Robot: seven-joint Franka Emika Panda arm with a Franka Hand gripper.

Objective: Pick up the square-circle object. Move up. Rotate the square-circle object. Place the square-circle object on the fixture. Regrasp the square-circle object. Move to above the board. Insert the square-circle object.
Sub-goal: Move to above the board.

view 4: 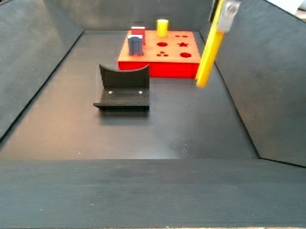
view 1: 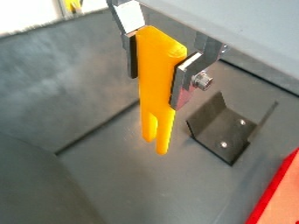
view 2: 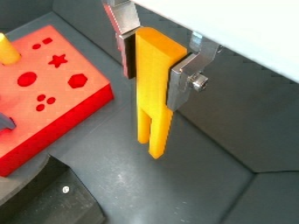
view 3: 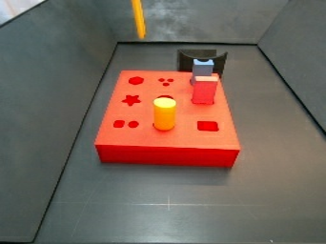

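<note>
The gripper (view 1: 158,59) hangs in the air above the dark floor, its silver fingers (view 2: 184,77) closed on the upper end of the peg (view 1: 155,87), which points straight down. In both wrist views the peg's lower end is split into two prongs and hangs clear of the floor. In a side view the peg (view 4: 209,49) hangs upright, off to one side of the board (view 4: 170,52) and apart from the fixture (view 4: 123,88). The fixture stands empty on the floor beside the board. On the board (view 3: 140,129) stand a short yellow cylinder (view 3: 165,113), a red cuboid (view 3: 203,91) and a blue-grey piece (view 3: 201,66). No writing can be read anywhere.
</note>
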